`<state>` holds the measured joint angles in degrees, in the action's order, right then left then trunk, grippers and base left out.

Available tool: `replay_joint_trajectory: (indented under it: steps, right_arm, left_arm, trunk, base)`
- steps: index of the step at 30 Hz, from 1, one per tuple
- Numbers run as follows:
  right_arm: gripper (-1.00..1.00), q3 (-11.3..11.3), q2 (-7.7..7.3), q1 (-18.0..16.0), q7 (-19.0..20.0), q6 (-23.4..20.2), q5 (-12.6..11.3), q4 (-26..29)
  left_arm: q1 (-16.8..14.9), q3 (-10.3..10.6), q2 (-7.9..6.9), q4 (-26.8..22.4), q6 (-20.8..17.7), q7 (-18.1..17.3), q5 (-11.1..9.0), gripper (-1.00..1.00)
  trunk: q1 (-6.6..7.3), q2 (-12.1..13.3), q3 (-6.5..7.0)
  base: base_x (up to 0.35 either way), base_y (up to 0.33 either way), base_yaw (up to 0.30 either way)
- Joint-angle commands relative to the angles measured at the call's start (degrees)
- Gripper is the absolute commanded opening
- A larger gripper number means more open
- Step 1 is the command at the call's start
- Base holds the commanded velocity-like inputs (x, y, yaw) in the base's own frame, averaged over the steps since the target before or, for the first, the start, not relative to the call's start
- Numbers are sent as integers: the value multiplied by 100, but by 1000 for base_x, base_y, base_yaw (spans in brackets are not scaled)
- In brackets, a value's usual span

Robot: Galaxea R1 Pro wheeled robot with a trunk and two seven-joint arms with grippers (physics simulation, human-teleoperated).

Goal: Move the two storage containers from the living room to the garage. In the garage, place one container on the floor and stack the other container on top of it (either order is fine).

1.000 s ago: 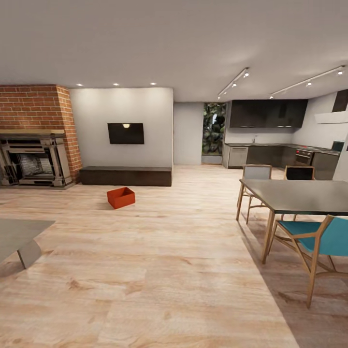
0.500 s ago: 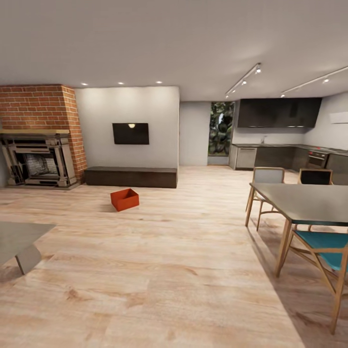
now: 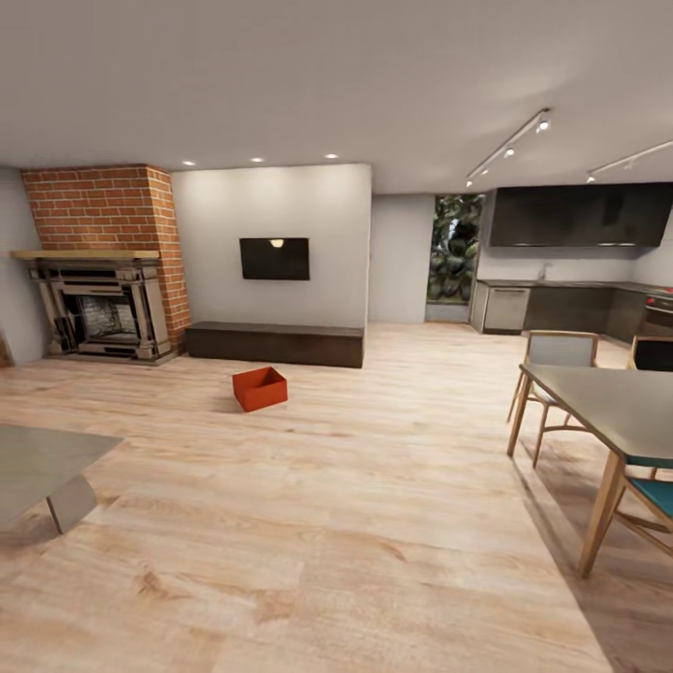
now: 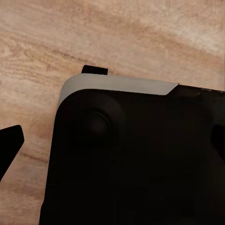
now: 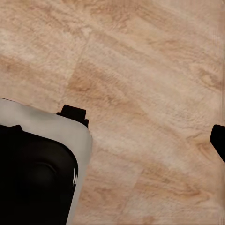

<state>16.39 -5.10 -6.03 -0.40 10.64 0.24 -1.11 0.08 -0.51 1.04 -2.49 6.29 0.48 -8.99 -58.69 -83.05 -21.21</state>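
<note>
I am in the living room, over its light wood-plank floor (image 3: 355, 523). One red-orange storage container (image 3: 260, 388) sits open-topped on the planks in front of the long dark bench (image 3: 274, 343), several metres ahead of me and a little left. The other container and the garage are out of view. My left gripper (image 4: 112, 145) hangs over my black base with one fingertip (image 4: 10, 143) at the picture's edge. My right gripper (image 5: 112, 140) hangs over bare planks, one fingertip (image 5: 218, 139) at the opposite edge. Both stand open and hold nothing.
A brick fireplace (image 3: 103, 271) stands left of the bench, and a wall TV (image 3: 274, 258) hangs above it. A dining table (image 3: 612, 407) with chairs (image 3: 559, 353) fills the right side. A low grey table (image 3: 42, 467) juts in at near left. The kitchen (image 3: 579, 280) lies far right.
The whole head picture has slid to the right, so the camera has turned left. The container stays in place on the floor. The dining table now sits nearer the right edge.
</note>
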Motion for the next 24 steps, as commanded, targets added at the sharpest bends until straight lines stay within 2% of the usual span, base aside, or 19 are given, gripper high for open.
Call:
replay_joint_trajectory:
  steps: [1, 7, 24]
  right_arm:
    - [100, 22, 0, -6, -4, 26, 2, -12]
    - [100, 22, 0, -5, -4, 23, 2, -12]
    - [100, 8, 16, -5, -3, 17, -6, -12]
  left_arm:
    - [1, -1, 2, -5, 8, 5, -38, 100]
    - [1, -9, 2, -5, -43, 5, -46, 100]
    - [1, -19, 2, -5, -75, 5, -50, 100]
  trunk:
    - [-4, -3, -5]
    - [-4, -3, -5]
    - [-4, -3, -5]
  base:
    - [323, 0, 146]
    - [323, 0, 87]
    - [325, 0, 4]
